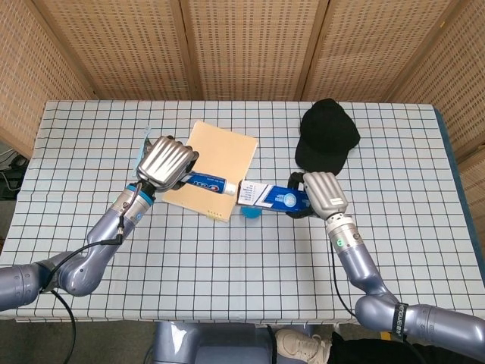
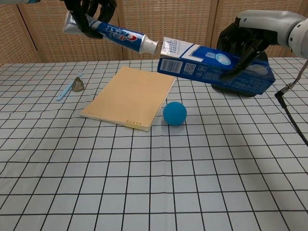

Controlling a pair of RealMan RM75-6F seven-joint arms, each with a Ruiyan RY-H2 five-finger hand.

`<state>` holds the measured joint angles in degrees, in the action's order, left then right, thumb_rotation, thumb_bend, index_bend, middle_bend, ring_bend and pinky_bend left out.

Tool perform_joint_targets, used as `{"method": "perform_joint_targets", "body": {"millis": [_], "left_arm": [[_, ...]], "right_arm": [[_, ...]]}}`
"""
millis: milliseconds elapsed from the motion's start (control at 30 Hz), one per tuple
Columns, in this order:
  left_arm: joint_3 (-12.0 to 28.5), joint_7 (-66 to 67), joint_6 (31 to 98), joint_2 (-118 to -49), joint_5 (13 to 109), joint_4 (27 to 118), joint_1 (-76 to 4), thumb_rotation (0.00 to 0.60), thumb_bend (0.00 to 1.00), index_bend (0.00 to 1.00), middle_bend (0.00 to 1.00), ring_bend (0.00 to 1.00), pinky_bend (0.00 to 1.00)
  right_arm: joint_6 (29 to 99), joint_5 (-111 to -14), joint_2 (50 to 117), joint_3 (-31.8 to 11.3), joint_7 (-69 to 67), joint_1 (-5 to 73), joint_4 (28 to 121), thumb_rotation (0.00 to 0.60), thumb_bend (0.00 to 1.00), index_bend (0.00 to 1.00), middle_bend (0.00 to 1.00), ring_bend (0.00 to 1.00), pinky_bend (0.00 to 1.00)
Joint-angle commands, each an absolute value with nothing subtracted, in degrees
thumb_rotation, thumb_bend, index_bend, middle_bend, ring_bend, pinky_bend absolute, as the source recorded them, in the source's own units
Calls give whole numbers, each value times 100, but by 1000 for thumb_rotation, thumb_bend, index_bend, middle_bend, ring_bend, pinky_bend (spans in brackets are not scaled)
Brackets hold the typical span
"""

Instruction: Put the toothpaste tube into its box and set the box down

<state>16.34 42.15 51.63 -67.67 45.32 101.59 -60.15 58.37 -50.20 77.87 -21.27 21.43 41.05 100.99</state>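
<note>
Above a blue ball (image 2: 174, 113) and notebook (image 2: 130, 97), the right hand (image 2: 248, 36) is wrapping its fingers around the box (image 2: 214, 66), aiming its open end at the tube (image 2: 115, 34) the left hand (image 2: 89, 10) is clutching by its tail, cap just short of the opening.

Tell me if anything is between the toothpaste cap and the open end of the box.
Nothing visible. The toothpaste tube in the left hand has its cap right at the mouth of the box, held by the right hand.
</note>
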Motion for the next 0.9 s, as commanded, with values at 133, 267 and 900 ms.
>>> {"method": "perform_joint_targets", "body": {"millis": [133, 267, 900], "left_arm": [[1523, 4294, 5342, -6913, 4437, 10186, -6176, 600, 470, 882, 575, 562, 482], [1474, 4357, 5436, -6978, 4393, 10223, -6264, 600, 469, 882, 575, 562, 483], [1243, 5241, 6139, -7580, 4948, 10104, -6808, 600, 466, 869, 572, 562, 473]], "right_arm": [[5853, -5025, 7754, -2045, 1998, 4116, 10110, 600, 204, 786, 595, 645, 711], [5866, -5040, 7742, -1996, 1930, 4133, 10123, 600, 203, 786, 595, 645, 711], [5906, -5014, 7708, -1951, 1537, 4203, 10257, 600, 204, 787, 595, 646, 711]]}}
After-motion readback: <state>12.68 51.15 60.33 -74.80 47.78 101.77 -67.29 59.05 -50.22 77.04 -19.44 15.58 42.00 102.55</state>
